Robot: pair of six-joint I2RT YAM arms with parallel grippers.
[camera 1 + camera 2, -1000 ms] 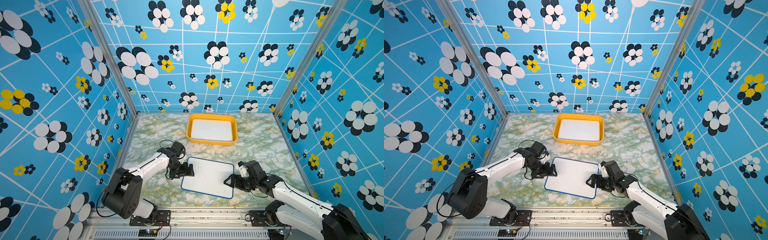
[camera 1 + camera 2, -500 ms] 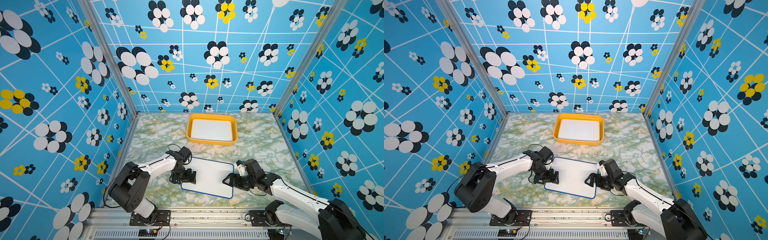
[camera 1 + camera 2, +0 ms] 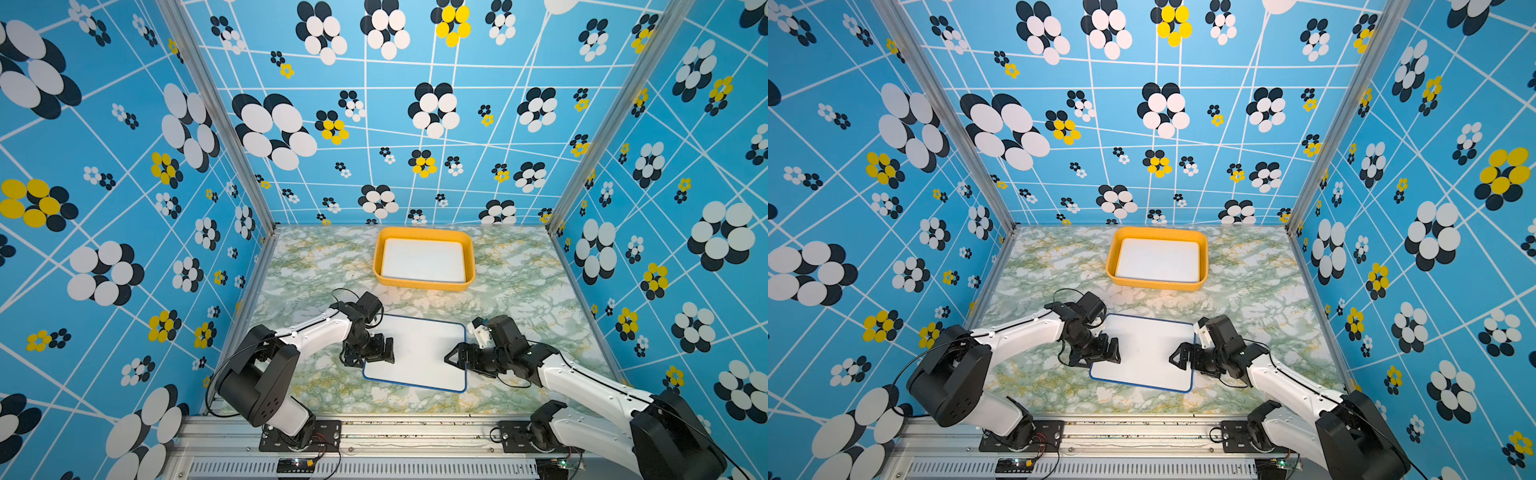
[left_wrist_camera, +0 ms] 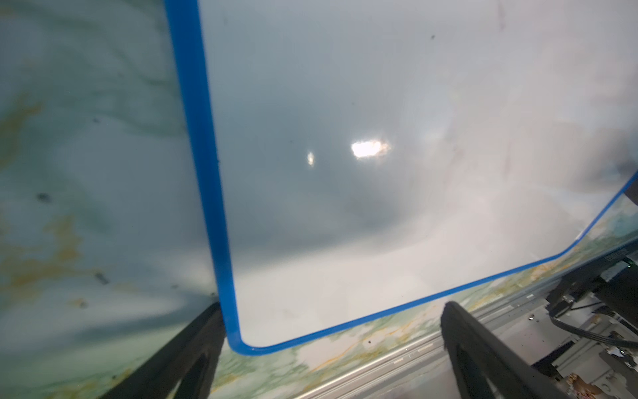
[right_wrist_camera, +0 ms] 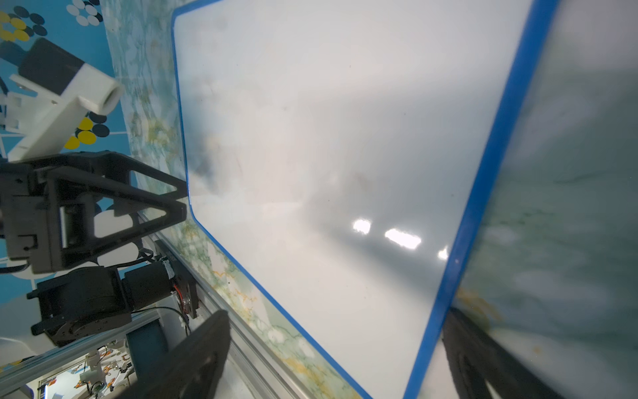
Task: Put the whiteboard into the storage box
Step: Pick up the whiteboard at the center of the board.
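**Left gripper** [image 3: 384, 353]. Jaws were spread to their widest and held nothing. It sat low at the left edge of the whiteboard [image 3: 419, 357], near the front corner. In the left wrist view the fingers [image 4: 186, 349] straddled that corner, one of them just beside the blue frame [image 4: 203, 155]. Whether it touched could not be told.

**Right gripper** [image 3: 455, 357]. Jaws were likewise fully apart and empty. It faced the left gripper across the board, at the right edge. In the right wrist view the right-hand run of the frame [image 5: 483, 179] passed between the two fingers [image 5: 193, 359].

**Whiteboard.** A white panel with a blue frame and rounded corners. It lay flat on the marbled table [image 3: 519, 291] towards the front, between the two grippers and gripped by neither.

**Storage box** [image 3: 422, 286]. A shallow orange-yellow tub at the back of the table, well apart from the board. A white panel [image 3: 424, 259] already lay flat inside it, seemingly another board.

**Step in hand (judged).** This was the approach and alignment for a two-sided pickup, and no grasp had yet been made.

**Next move (judged).** Each gripper needed one finger under the thin frame, or the two needed to press in from opposite edges. Both then had to close together. The lift needed to be level, the carry rearward, and the board had to be squared to the box before lowering, since the fit looked close.
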